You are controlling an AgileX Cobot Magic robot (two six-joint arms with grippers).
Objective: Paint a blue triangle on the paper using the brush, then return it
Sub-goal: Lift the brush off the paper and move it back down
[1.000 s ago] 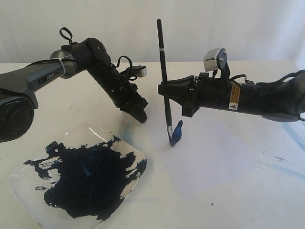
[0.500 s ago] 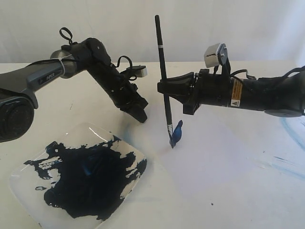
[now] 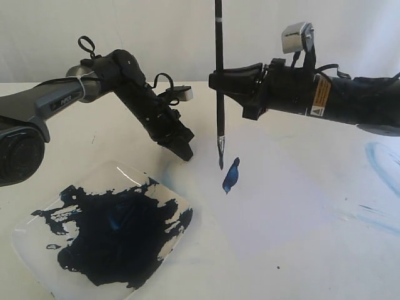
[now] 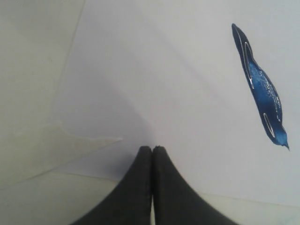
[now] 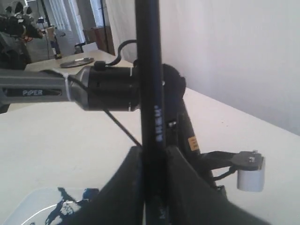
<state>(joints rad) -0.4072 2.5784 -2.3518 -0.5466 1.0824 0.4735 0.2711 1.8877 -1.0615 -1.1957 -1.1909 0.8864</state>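
Below the right hand, clamped on the upright brush, the tip hangs above the paper, beside the blue triangle; the left hand is pressed together.

Left arm black, grey link lettered PiPER; right arm black, orange warning label.

Robot lab — Piper arm, white table

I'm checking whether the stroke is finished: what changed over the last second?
The right pincer, still shut on the brush, rose, lifting the bristle tip off the blue triangle and clear of the paper; the brush now stands more upright. The left pincer, the paint plate and the triangle stayed put.
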